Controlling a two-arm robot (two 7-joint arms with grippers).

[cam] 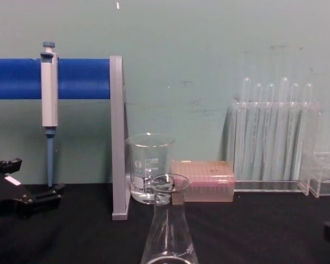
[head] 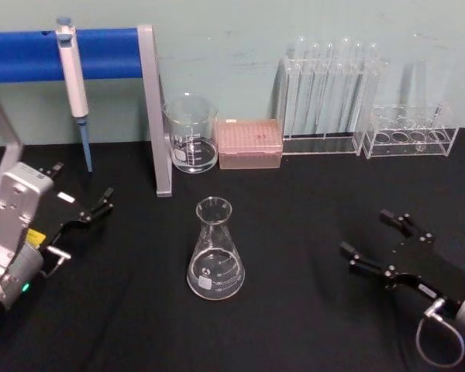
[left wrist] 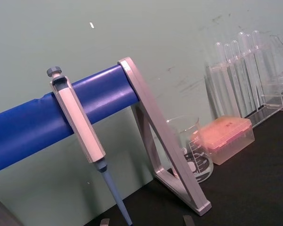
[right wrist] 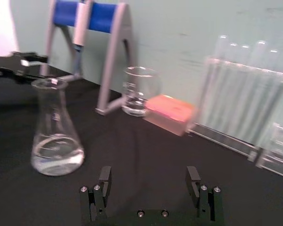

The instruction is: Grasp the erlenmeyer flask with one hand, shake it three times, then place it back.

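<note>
Clear conical glass erlenmeyer flask (head: 215, 260) upright on matte black table (head: 310, 225)

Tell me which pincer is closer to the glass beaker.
Left. The left pincer lies open just left of the beaker and closer to the robot; the right pincer lies open far to the beaker's right, also closer to the robot.
</note>
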